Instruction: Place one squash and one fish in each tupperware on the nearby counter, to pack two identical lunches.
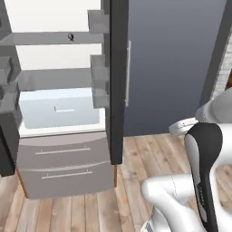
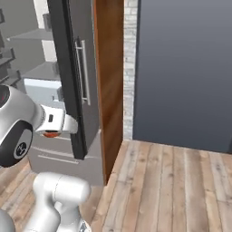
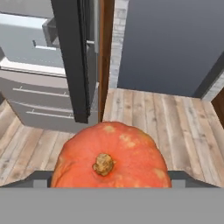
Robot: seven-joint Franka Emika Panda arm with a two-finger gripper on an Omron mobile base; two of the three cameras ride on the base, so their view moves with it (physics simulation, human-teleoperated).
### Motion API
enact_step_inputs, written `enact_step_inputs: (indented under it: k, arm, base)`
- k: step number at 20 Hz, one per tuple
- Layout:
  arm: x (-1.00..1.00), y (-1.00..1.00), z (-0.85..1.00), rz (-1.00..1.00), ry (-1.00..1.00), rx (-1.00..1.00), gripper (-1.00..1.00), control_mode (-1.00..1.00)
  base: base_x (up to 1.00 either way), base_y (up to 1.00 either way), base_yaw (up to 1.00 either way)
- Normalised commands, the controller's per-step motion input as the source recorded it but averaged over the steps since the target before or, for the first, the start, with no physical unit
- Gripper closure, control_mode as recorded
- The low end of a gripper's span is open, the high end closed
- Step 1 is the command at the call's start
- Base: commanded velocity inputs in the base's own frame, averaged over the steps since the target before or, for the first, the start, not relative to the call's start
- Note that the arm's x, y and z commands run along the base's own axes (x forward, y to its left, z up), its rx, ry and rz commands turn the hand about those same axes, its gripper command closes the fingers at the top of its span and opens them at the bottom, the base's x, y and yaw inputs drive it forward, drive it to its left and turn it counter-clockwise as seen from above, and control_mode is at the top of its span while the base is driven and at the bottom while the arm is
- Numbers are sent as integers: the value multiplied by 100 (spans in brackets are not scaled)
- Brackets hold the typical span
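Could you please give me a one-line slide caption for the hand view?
Orange-red squash held in the gripper, facing the open fridge and wooden floor.

We're in a home kitchen here. The big giveaway is the open fridge (image 1: 59, 90): pale shelves, a clear crisper bin, two grey freezer drawers (image 1: 63, 165) with bar handles below. Its dark door (image 2: 74, 77) swings wide, long metal handle showing. Wood plank floor (image 2: 172, 186) underfoot, a strip of pale brick wall (image 2: 130, 68), and a tall wooden side panel (image 2: 111, 81) alongside.
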Motion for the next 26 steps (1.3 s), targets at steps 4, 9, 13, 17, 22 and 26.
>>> enact_step_inputs:
  k: [4, 9, 13, 17, 22, 26]
  arm:
    - [0, 0, 0, 0, 0, 0, 100, 100]
    - [0, 0, 0, 0, 0, 0, 100, 100]
    - [0, 0, 0, 0, 0, 0, 100, 100]
    - [0, 0, 0, 0, 0, 0, 100, 100]
    - [0, 0, 0, 0, 0, 0, 100, 100]
    - [0, 0, 0, 0, 0, 0, 100, 100]
  base:
    - [0, -100, 1]
    - [0, -100, 3]
    - [1, -92, 14]
    - [4, -72, 27]
    - [3, -66, 34]
    - [0, -57, 44]
